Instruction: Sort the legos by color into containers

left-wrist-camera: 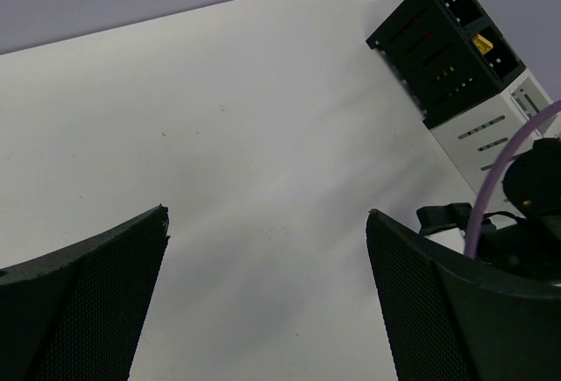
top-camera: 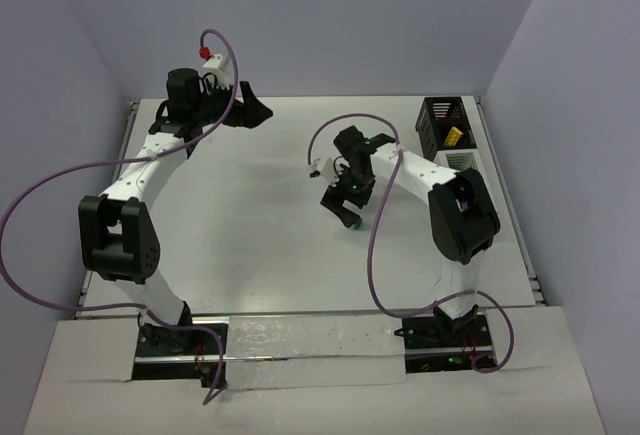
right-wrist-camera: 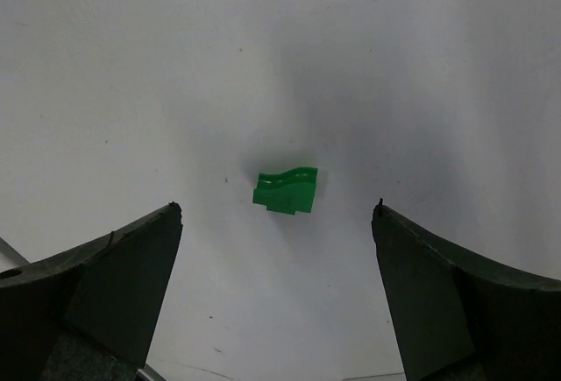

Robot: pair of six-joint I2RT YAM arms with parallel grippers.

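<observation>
So the thing we'd watch here is the green lego (right-wrist-camera: 286, 190) and how it sits under the right gripper (right-wrist-camera: 276, 208). In the right wrist view it lies flat on the white table (top-camera: 270, 255), almost dead centre between the two fingers and maybe a hair toward 12 o'clock. The jaws are spread wide with nothing in them, one on each side of the piece and both clear of it. Its long axis runs roughly 9 to 3 o'clock, tipped up a touch at the 3 end, which is about the same line the fingers close along. We reckon a straight drop would pinch it end to end. A small wrist turn might give a shorter grip, but that's our guess. The left gripper (left-wrist-camera: 267, 213) is also spread apart and empty, parked way over at about 10 o'clock on the table, so the right arm is clearly the nearer one. The rack (top-camera: 432, 127) sits at about 1 o'clock from the right gripper, with a yellow piece (top-camera: 453, 136) already in its black slatted end. We can't spot any brands, labels or readable writing.
</observation>
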